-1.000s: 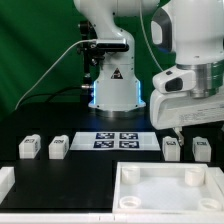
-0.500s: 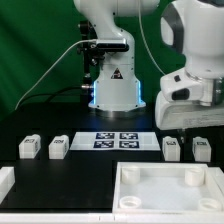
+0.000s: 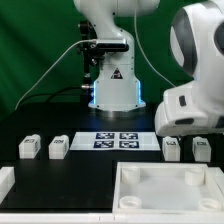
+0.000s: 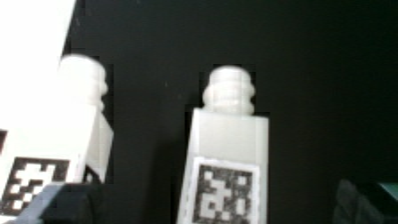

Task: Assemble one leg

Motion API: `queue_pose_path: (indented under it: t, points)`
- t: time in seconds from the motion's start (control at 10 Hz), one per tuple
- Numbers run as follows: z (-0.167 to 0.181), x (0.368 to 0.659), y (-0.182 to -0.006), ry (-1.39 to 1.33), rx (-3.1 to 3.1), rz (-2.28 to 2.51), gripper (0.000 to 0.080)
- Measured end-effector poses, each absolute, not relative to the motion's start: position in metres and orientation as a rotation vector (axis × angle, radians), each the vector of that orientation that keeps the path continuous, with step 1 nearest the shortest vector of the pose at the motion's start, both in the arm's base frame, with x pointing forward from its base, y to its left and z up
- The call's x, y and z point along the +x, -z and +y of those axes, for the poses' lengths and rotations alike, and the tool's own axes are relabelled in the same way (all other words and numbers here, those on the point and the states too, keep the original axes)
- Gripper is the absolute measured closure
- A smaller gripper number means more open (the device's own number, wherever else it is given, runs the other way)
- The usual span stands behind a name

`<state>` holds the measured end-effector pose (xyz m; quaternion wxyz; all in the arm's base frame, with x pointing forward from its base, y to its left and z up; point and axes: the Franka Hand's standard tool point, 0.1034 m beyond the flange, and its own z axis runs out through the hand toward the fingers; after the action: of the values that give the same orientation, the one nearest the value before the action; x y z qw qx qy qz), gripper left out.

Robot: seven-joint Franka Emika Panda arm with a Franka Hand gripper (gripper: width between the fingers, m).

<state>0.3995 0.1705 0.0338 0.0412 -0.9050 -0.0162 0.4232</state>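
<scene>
— Where are we finding the gripper [image 4: 219, 203]?

— We are seeing it hanging wide open and holding nothing. A dark fingertip [image 4: 63, 205] is showing at each side of the wrist view. The leg [image 4: 228, 150] is resting on the table [image 3: 100, 165] directly beneath the gripper. It is lining up with the gap between the fingers and touching neither.

— So what are we worrying about from here?

— Mostly the neighbour leg [image 4: 80, 130]. It is sitting just beside ours, close to one finger's side of the gripper. If we are going down even slightly off-centre, that finger could land on top of it. It could also wedge between the two and push both askew.

— And the grasp itself?

— The leg's body is narrow, so we are expecting it to twist or squirt out if the fingers close off its middle. Taking it too near the knobbed end could leave that end crooked for seating later.

— Are we trusting the alignment?

— Only loosely. The wrist view is coming through blurred. In the exterior view the arm's white housing is covering the fingers, so we are not able to judge their height above the table. A misjudged height could mean driving into the table or closing above the leg.
</scene>
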Motion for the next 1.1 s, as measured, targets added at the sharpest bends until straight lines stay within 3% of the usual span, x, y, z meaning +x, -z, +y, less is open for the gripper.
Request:
queue_pose_path:
  t: [0.8,1.0,1.1]
  points:
    - [0.176,0.390,-0.012,-1.338,-2.755,-0.066,0.0151]
    - [0.176,0.390,-0.012,-1.338,-2.755,-0.066,0.0388]
    - [0.176,0.390,-0.012,-1.338,-2.755,-0.067,0.0388]
